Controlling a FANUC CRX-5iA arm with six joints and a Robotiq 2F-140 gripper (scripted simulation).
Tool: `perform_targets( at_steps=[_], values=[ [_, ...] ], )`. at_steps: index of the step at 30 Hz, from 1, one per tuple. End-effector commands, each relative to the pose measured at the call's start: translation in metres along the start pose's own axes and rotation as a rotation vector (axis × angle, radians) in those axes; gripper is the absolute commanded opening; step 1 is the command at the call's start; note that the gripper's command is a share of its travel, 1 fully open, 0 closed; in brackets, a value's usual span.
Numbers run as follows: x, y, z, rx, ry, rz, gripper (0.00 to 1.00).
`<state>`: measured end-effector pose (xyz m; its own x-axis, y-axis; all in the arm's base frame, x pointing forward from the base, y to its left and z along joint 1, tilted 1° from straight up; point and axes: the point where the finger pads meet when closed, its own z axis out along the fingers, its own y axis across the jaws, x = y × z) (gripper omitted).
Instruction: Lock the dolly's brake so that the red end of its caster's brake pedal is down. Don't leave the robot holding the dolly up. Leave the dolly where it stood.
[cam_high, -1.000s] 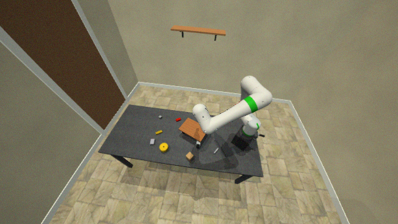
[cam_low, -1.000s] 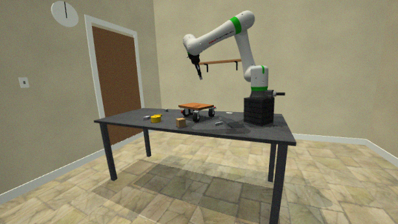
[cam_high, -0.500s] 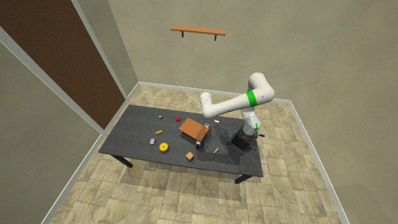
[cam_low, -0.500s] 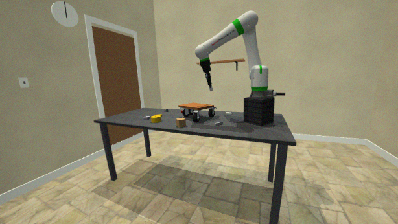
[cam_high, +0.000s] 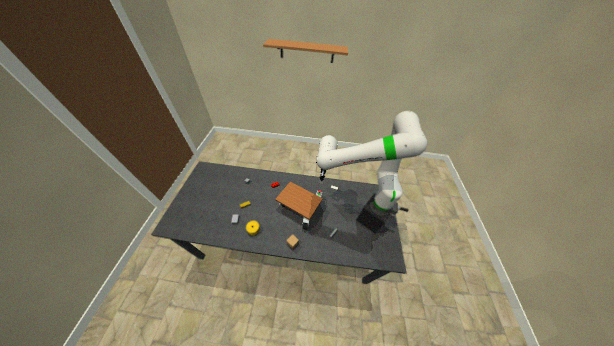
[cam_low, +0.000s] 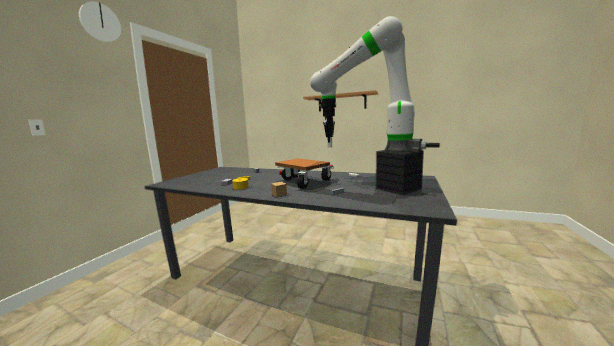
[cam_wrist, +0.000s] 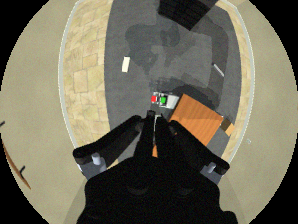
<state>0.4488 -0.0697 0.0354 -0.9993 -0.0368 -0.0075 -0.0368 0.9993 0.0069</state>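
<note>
The dolly (cam_high: 299, 198) (cam_low: 301, 163) (cam_wrist: 198, 117) has an orange wooden deck and stands on its casters on the dark table (cam_high: 210, 210) (cam_low: 360, 200). At its corner nearest the robot base, the caster's brake pedal (cam_high: 318, 192) (cam_wrist: 160, 99) shows a red end and a green end; I cannot tell which end is down. My gripper (cam_high: 322, 176) (cam_low: 329, 145) (cam_wrist: 153, 109) is shut and empty. It points straight down and hangs well above that corner of the dolly.
Small objects lie about the table: a yellow ring (cam_high: 255, 227) (cam_low: 240, 183), a brown cube (cam_high: 292, 241) (cam_low: 279, 189), a red block (cam_high: 275, 184), a yellow bar (cam_high: 244, 204), grey blocks (cam_high: 234, 218) (cam_high: 333, 232) and a white piece (cam_high: 334, 187) (cam_wrist: 125, 64). The robot's black base (cam_high: 372, 216) (cam_low: 399, 171) stands at the table's right.
</note>
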Motion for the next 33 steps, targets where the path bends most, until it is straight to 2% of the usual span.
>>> perform_targets(
  at_steps=[1, 5, 11, 33],
  values=[
    [0.001, 0.000, 0.001, -0.013, -0.002, 0.006, 0.00],
    [0.001, 0.000, 0.004, -0.013, -0.002, 0.006, 0.00],
    [0.002, 0.000, 0.039, -0.013, -0.002, 0.005, 0.00],
    [0.002, 0.000, 0.040, -0.013, -0.002, 0.005, 0.00]
  ],
)
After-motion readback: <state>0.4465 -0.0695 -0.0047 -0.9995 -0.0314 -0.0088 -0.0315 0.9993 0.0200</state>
